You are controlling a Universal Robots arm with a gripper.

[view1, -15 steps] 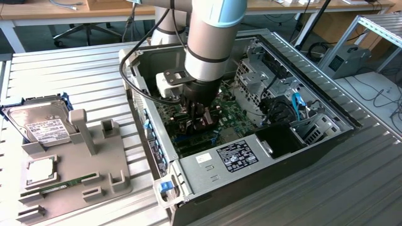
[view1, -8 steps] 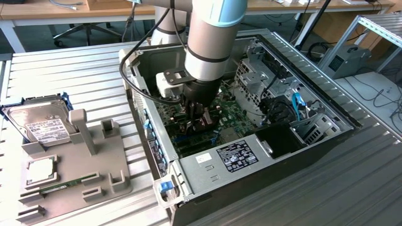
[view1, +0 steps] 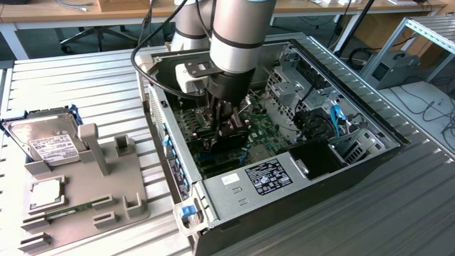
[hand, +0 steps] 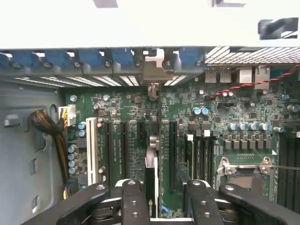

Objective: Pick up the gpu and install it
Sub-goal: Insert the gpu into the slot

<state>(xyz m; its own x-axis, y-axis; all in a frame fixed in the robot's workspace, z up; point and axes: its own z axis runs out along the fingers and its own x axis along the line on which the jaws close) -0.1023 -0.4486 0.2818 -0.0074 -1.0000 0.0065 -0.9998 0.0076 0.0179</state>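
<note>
Install step, seemingly near done: gripper at lower centre, jaws spread, straddling gpu standing edge-on in motherboard slot.

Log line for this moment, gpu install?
gripper: open, inside PC case | gpu: edge-on between fingers, over motherboard slot

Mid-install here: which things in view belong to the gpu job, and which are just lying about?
In the job:
- gpu, edge-on over the motherboard slots
- tool, straddling it
- open computer case

Lying about, outside the case:
- hard drive
- CPU
- RAM stick
- grey parts holder under them
</note>
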